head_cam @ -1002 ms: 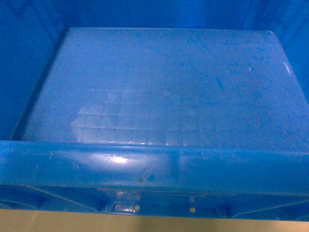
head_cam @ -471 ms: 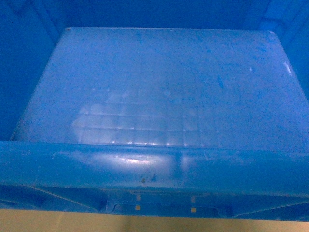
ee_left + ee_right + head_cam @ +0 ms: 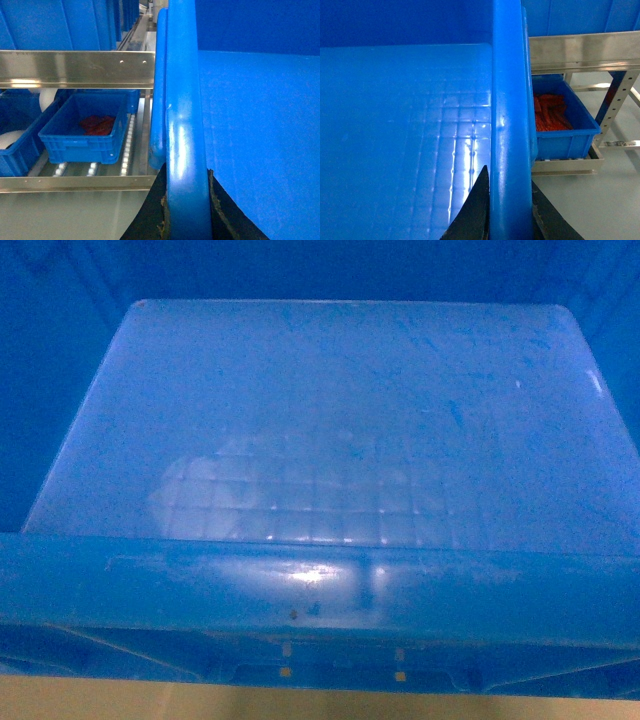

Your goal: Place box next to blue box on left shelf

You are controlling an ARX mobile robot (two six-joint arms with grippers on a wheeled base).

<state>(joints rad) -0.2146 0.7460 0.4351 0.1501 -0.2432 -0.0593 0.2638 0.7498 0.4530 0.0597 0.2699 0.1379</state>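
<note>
The box (image 3: 330,440), a large open-top blue crate with a grid-patterned floor, fills the head view, and no gripper shows there. In the left wrist view my left gripper (image 3: 186,192) is shut on the box's thick left rim (image 3: 184,115), one black finger on each side. My right gripper (image 3: 509,200) is shut the same way on the right rim (image 3: 509,100). Beyond the left rim lies the left shelf (image 3: 126,147) with its rows of white rollers. A smaller blue box (image 3: 82,130) holding something red stands on it.
Another blue crate (image 3: 15,142) sits left of the small one. A steel rail (image 3: 75,67) runs above them, with more blue crates on top. In the right wrist view a small blue crate of red items (image 3: 562,125) rests under a steel rail (image 3: 585,52), with grey floor (image 3: 600,200) beside it.
In the head view the box has slid slightly down the frame. The glare on its near rim has moved right.
</note>
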